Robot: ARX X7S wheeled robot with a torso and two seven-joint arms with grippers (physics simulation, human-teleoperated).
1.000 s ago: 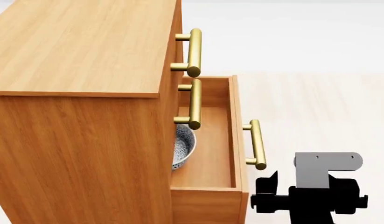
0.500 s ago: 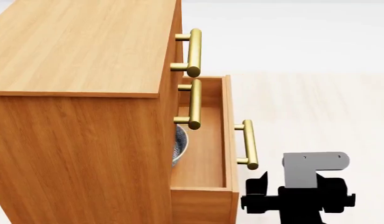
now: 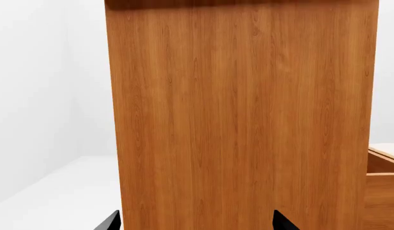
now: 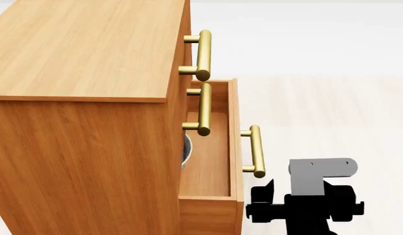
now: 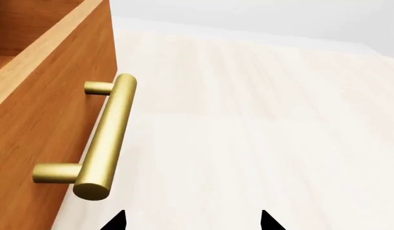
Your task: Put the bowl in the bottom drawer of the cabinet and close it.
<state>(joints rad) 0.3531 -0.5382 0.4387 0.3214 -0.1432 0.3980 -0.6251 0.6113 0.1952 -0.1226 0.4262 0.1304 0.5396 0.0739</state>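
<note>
The orange-brown cabinet (image 4: 83, 142) fills the left of the head view. Its bottom drawer (image 4: 234, 142) stands partly open, with its brass handle (image 4: 255, 151) pointing right. Only a thin edge of the patterned bowl (image 4: 186, 149) shows inside the drawer, under the cabinet body. My right gripper (image 4: 299, 200) sits just right of the handle's near end. In the right wrist view the right gripper (image 5: 191, 223) is open and empty, with the handle (image 5: 107, 136) ahead and off to one side of it. My left gripper (image 3: 197, 224) is open and empty, facing the cabinet's side panel (image 3: 242, 115).
The two upper drawers are shut, their brass handles (image 4: 203, 54) (image 4: 203, 110) overhanging the open drawer. Pale wood floor (image 4: 319, 112) spreads to the right of the cabinet. A white wall (image 3: 37, 96) stands beyond the cabinet's side.
The bottom drawer has slid further into the cabinet, and less of the bowl shows. My right gripper has moved left along with the handle.
</note>
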